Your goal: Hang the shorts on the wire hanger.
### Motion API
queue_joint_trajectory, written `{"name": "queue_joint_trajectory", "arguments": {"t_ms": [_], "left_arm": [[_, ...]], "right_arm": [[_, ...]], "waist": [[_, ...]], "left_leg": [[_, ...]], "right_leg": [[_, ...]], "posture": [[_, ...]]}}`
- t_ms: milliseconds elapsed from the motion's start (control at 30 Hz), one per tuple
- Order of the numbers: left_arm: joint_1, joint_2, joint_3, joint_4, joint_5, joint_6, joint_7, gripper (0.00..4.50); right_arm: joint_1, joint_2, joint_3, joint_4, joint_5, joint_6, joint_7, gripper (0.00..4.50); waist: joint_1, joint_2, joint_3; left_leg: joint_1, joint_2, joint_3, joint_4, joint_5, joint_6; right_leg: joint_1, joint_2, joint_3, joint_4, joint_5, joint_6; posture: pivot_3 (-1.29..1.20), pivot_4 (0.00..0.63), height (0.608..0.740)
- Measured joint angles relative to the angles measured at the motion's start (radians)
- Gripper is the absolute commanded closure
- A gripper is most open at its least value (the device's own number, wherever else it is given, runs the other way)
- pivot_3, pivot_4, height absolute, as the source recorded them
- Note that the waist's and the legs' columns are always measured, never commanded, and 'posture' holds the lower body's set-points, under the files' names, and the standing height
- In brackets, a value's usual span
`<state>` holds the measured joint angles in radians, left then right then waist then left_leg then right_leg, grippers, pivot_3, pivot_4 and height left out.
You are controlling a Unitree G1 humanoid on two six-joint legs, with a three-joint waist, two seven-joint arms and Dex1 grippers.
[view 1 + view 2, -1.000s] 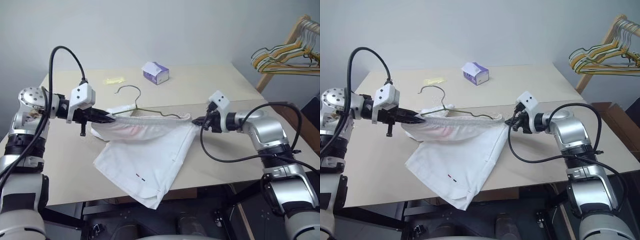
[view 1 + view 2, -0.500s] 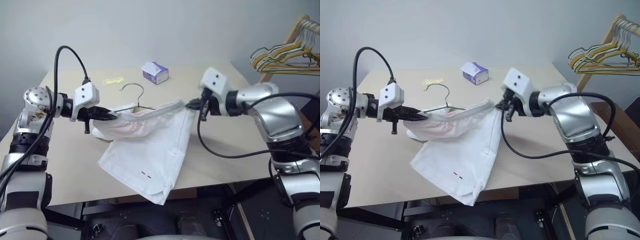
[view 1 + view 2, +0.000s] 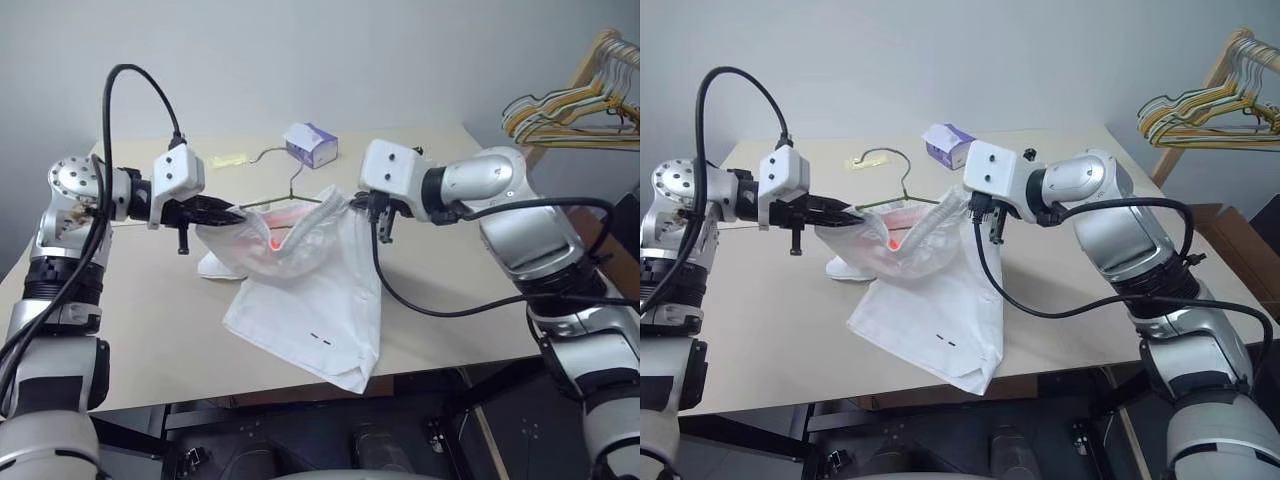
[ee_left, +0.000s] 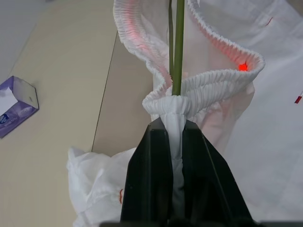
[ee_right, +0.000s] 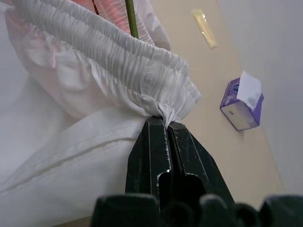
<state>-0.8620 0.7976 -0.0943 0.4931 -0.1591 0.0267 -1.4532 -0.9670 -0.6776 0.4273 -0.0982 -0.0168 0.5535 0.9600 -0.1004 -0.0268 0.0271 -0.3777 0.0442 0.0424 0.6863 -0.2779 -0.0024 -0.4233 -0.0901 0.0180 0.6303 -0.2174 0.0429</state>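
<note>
White cloth shorts (image 3: 300,270) with a gathered elastic waistband hang above the beige tabletop (image 3: 140,320), the thin olive-green wire hanger (image 3: 290,185) inside the waistband. Left tool (image 3: 235,212) at nine o'clock and right tool (image 3: 352,200) at three o'clock each pinch the band closed. Keep it level so neither shoulder slips free.

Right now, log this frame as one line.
left gripper: shut on shorts waistband | right gripper: shut on waistband | wire hanger: inside waistband | hem on table
</note>
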Motion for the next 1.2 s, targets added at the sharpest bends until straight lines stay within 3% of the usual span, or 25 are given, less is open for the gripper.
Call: {"name": "queue_joint_trajectory", "arguments": {"t_ms": [33, 300, 833, 933, 1133, 1200], "left_arm": [[0.005, 0.0, 0.0, -0.002, 0.0, 0.0, 0.001, 4.5], [0.01, -0.001, 0.0, -0.014, -0.002, 0.0, 0.002, 4.5], [0.02, 0.006, 0.018, -0.067, -0.047, 0.004, -0.045, 4.5], [0.025, 0.007, 0.021, -0.067, -0.058, 0.004, -0.052, 4.5], [0.035, 0.007, 0.029, -0.074, -0.066, 0.0, -0.053, 4.5], [0.035, 0.007, 0.036, -0.074, -0.07, -0.006, -0.05, 4.5]], "right_arm": [[0.008, 0.0, 0.0, 0.0, -0.006, -0.029, 0.003, 4.46], [0.048, -0.005, 0.0, 0.018, -0.041, -0.179, 0.058, 1.69], [0.065, 0.051, -0.079, 0.143, 0.08, -0.137, 0.154, 1.69], [0.065, 0.054, -0.084, 0.144, 0.085, -0.123, 0.172, 2.32], [0.065, 0.06, -0.082, 0.145, 0.087, -0.097, 0.182, 4.35], [0.065, 0.06, -0.079, 0.145, 0.082, -0.097, 0.185, 4.47]], "waist": [[0.0, 0.0, 0.0], [0.0, 0.0, 0.0], [0.0, 0.0, 0.0], [0.0, 0.0, 0.0], [0.0, 0.0, 0.0], [0.0, 0.0, 0.0]], "left_leg": [[0.0, 0.0, 0.0, 0.0, 0.0, 0.0], [0.0, 0.0, 0.0, 0.0, 0.0, 0.0], [0.001, 0.0, 0.0, 0.001, 0.0, 0.0], [0.001, 0.0, 0.0, 0.001, 0.0, 0.0], [0.0, 0.0, 0.0, 0.001, 0.0, 0.0], [0.001, 0.0, 0.0, 0.001, 0.0, 0.0]], "right_leg": [[0.0, 0.0, 0.0, 0.0, 0.0, 0.0], [0.0, 0.0, 0.0, 0.0, 0.0, 0.0], [0.001, 0.0, 0.0, 0.0, 0.0, 0.0], [0.001, 0.0, 0.0, 0.0, 0.0, 0.0], [0.001, 0.0, 0.0, 0.0, 0.0, 0.0], [0.001, 0.0, 0.0, 0.0, 0.0, 0.0]], "posture": [[-0.06, 0.0, 0.74], [-0.07, 0.0, 0.74], [-0.06, 0.0, 0.74], [-0.06, 0.0, 0.74], [-0.06, 0.0, 0.74], [-0.06, 0.0, 0.74]]}}
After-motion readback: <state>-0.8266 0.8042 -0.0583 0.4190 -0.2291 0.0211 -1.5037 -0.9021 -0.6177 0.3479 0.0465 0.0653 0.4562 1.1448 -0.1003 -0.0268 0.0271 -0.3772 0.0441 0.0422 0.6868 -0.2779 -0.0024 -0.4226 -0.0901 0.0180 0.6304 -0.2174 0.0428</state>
